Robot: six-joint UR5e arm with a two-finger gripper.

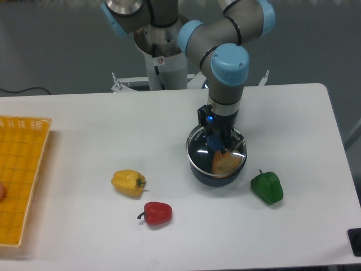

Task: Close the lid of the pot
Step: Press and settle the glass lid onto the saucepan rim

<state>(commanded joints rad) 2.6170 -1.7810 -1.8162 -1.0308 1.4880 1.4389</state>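
The lid (217, 155) sat on the pot (216, 174); three peppers (128, 183) lay around it, a basket (21, 176) far left.
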